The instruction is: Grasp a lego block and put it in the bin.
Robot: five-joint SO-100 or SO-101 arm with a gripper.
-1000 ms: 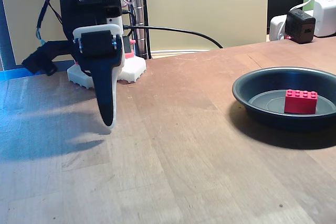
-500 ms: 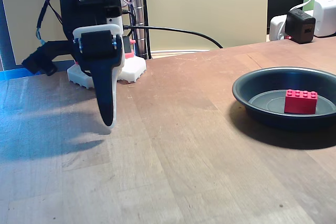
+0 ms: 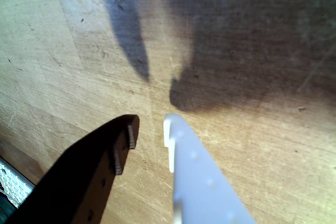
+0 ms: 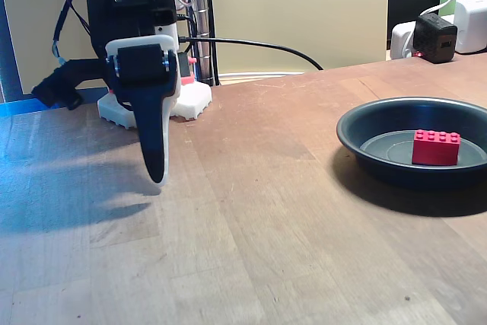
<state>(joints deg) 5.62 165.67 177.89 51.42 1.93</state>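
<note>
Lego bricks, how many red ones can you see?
1. The red lego brick sits inside the round dark pan on the right of the fixed view, far from the robot's hand. The pan's near wall could hide another.

Light was warm and fairly bright; dark shadows fell across the table (image 4: pixel 251 211); the wrist view was soft.
</note>
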